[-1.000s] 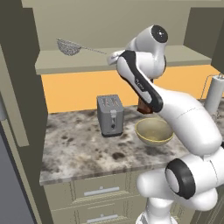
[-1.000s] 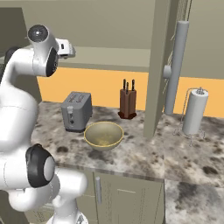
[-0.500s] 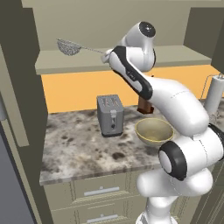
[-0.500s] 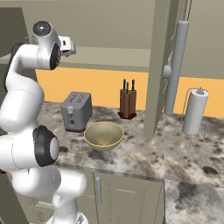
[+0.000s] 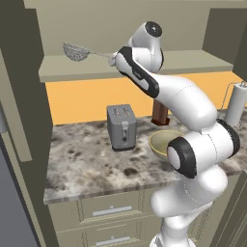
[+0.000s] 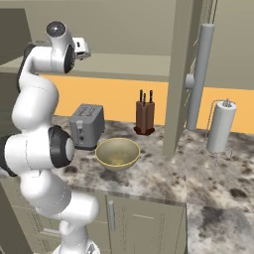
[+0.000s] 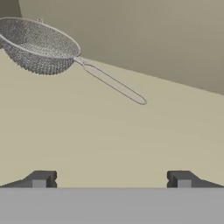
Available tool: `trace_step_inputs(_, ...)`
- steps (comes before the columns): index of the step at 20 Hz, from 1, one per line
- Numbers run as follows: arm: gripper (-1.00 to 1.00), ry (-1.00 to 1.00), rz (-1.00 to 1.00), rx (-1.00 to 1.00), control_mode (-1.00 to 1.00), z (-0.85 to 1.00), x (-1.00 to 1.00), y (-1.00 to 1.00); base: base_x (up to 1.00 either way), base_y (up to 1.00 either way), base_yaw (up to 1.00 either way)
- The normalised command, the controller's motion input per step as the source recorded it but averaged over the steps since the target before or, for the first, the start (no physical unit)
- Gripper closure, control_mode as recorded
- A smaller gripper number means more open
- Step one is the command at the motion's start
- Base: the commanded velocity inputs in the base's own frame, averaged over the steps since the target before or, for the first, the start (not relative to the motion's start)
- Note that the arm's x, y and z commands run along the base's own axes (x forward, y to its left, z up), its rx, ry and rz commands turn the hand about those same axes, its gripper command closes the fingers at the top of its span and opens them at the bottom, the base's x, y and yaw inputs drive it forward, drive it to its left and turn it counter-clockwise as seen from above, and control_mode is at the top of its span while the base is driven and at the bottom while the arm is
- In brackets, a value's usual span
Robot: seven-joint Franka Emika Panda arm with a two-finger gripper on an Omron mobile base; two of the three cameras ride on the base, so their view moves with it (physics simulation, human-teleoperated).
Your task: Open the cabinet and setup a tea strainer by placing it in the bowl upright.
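The tea strainer [image 7: 41,46] lay toward the left end of the open cabinet's [image 5: 144,67] shelf, handle pointing right. The gripper [image 7: 111,179], fingers spread wide and empty, faced it. The bowl [image 6: 117,153] sat near the counter's [image 6: 163,173] front edge.

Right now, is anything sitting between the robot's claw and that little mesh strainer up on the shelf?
No. In the hand view only bare beige shelf lies between the open gripper and the tea strainer, whose handle points toward the gripper.
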Motion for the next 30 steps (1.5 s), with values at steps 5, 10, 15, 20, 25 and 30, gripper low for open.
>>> trace_step_inputs(5, -1.00, 0.00, 0.03, -0.05, -1.00, 0.00, 0.41, 0.22, 0.00, 0.00, 0.00)
trace_step_inputs(10, -1.00, 0.00, 0.04, 0.00, -1.00, -0.04, 0.33, 0.21, 0.00, 0.00, 0.00)
trace_step_inputs(15, -1.00, 0.00, 0.02, 0.00, -1.00, -0.11, 0.44, 0.17, 0.00, 0.00, 0.00)
trace_step_inputs(20, -1.00, 0.00, 0.01, 0.00, -1.00, -0.08, 0.42, 0.14, 0.00, 0.00, 0.00)
trace_step_inputs(25, -1.00, 0.00, 0.00, 0.00, -1.00, 0.00, 0.30, 0.11, 0.00, 0.00, 0.00)
trace_step_inputs(30, -1.00, 0.00, 0.00, 0.00, -1.00, 0.00, 0.27, 0.06, 0.00, 0.00, 0.00)
